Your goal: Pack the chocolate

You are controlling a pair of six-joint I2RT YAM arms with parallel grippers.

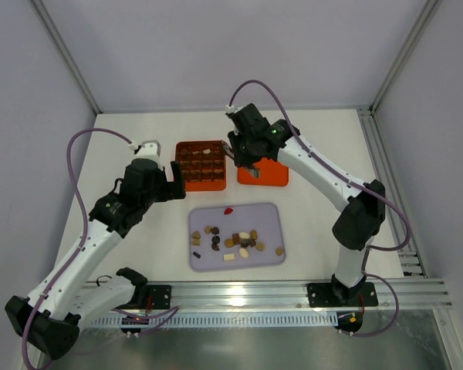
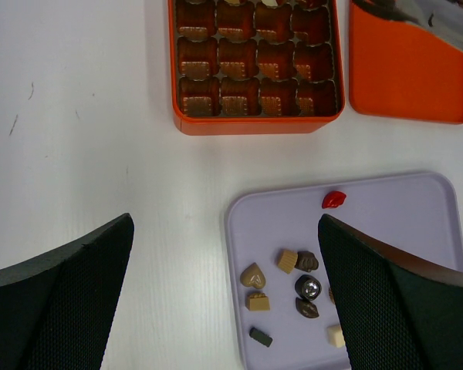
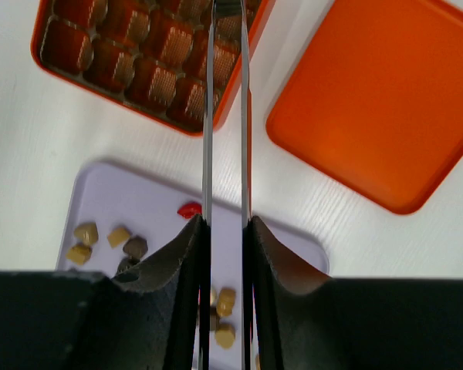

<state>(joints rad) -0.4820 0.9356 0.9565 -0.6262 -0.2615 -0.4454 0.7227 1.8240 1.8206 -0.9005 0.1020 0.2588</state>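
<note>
The chocolate (image 1: 239, 239) lies as several small brown, tan and cream pieces on a lavender tray (image 1: 272, 213), with one red piece (image 1: 228, 210) at its far edge. The orange gridded box (image 1: 201, 185) stands behind the tray. My left gripper (image 1: 177, 179) is open and empty, hovering by the box's left side. My right gripper (image 1: 233, 154) has long thin metal blades with a narrow gap. Its tips (image 3: 227, 9) are over the box's right side, and a small dark piece seems pinched between them at the frame's top edge.
The flat orange lid (image 1: 266, 176) lies to the right of the box, under the right arm. It also shows in the left wrist view (image 2: 409, 69) and the right wrist view (image 3: 386, 100). White walls enclose the table on three sides.
</note>
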